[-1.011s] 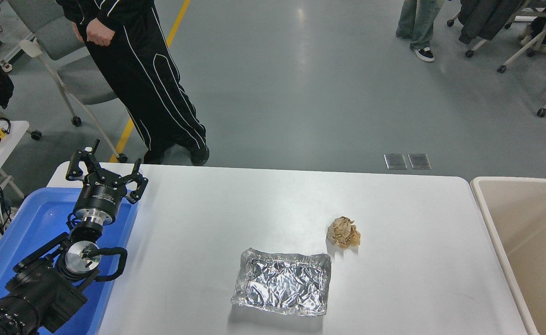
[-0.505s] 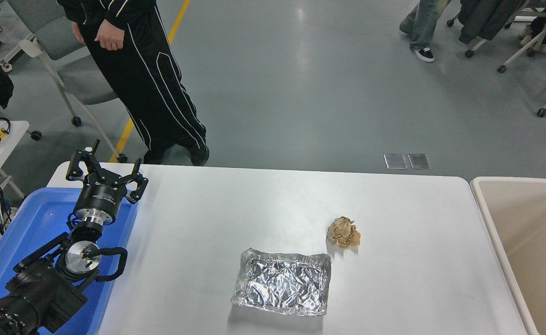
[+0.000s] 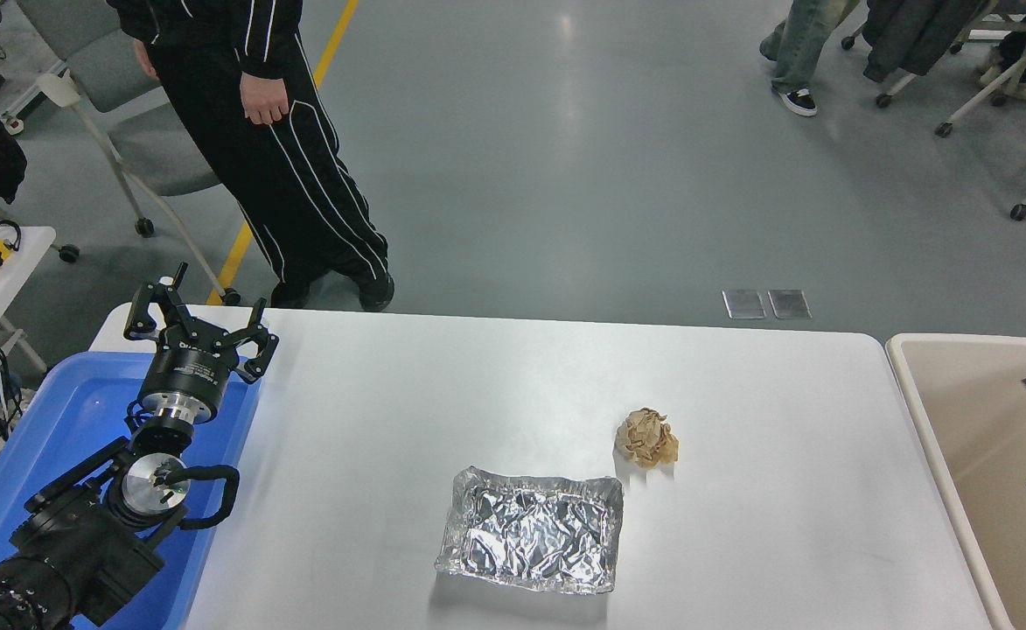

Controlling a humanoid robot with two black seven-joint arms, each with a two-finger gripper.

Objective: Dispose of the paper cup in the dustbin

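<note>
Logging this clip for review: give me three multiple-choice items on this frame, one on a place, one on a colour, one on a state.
1. Where is the paper ball?
A. in the foil tray
B. on the table, beyond the tray's far right corner
C. in the blue tub

2. What colour is the tub under the left hand?
A. blue
B. green
C. red

3. How is the left hand?
A. shut on the ball
B. shut, holding nothing
C. open, holding nothing

Key: 1 B, the ball lies on the bare table, clear of the foil tray. 2 A, its wall is bright blue. 3 C, its fingers are spread with nothing between.
</note>
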